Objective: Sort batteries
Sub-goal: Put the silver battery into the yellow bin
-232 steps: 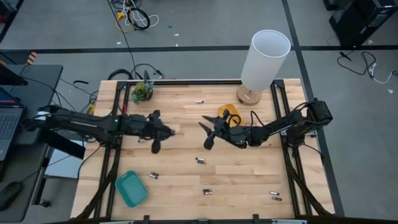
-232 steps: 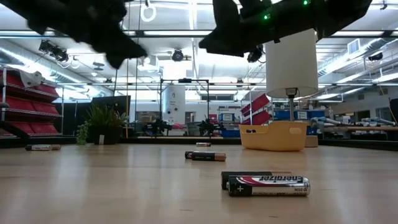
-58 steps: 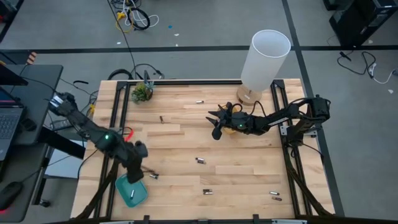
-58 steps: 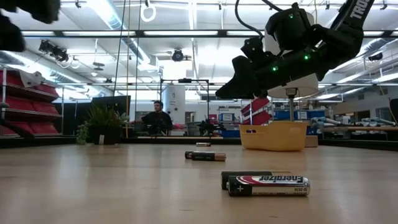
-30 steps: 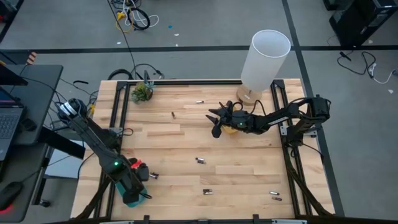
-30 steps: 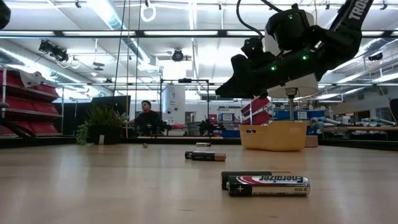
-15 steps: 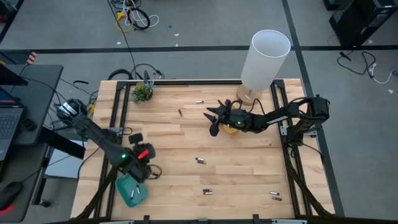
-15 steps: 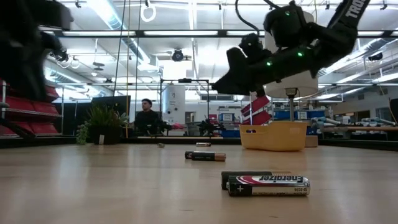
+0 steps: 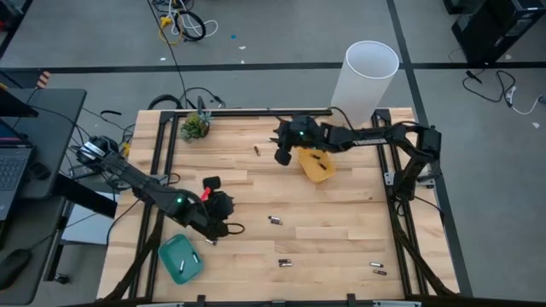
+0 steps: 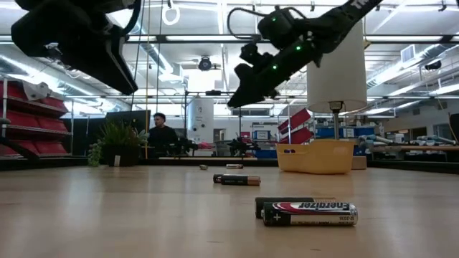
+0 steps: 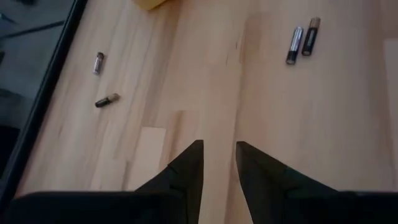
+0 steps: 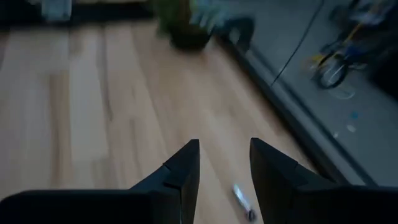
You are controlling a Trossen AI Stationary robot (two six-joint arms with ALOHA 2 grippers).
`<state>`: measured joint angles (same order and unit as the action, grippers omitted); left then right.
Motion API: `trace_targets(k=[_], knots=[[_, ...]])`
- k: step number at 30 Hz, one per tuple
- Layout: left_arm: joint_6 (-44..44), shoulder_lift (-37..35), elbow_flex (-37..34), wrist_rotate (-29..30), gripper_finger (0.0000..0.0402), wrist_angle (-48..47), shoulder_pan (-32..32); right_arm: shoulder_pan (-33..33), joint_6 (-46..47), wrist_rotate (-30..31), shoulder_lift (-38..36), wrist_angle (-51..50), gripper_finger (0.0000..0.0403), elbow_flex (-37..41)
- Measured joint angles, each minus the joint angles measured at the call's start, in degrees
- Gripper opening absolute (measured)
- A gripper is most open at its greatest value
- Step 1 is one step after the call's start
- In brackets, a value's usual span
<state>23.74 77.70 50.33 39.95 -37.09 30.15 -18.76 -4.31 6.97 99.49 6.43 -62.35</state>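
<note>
So far, two batteries lie in your teal tray (image 9: 171,252); others dot the bench (image 9: 341,213) beyond. Left pincer (image 9: 223,227) beside it, right pincer (image 9: 282,156) far off, both slightly parted, empty.

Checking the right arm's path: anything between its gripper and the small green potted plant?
High view: one small dark battery lies between right gripper and plant.

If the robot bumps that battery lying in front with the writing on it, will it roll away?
Probably. The labelled battery is a smooth round cylinder lying on its side on the flat wooden table, so a sideways nudge would likely roll it. A second battery lies right behind it and might stop it. It looks stiff, perhaps slippery.
</note>
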Motion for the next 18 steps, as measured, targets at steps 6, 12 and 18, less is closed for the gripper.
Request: trace_targets(k=[6, 12, 18], knots=[[-2.7, -1.7, 0.0, -0.3, 0.0111, 0.0, -2.2, -2.9, -6.4, -5.6, 10.0, -13.1, 0.0121, -10.0], [-2.4, -4.5, -1.0, -0.6, 0.0111, -1.1, -2.4, -4.8, -12.0, -7.4, 17.5, -19.8, 0.0117, -17.1], [-0.3, -11.4, -9.0, -1.1, 0.0111, 2.2, -3.8, -7.4, -18.5, -8.9, 20.7, -24.7, 0.0112, -21.8]])
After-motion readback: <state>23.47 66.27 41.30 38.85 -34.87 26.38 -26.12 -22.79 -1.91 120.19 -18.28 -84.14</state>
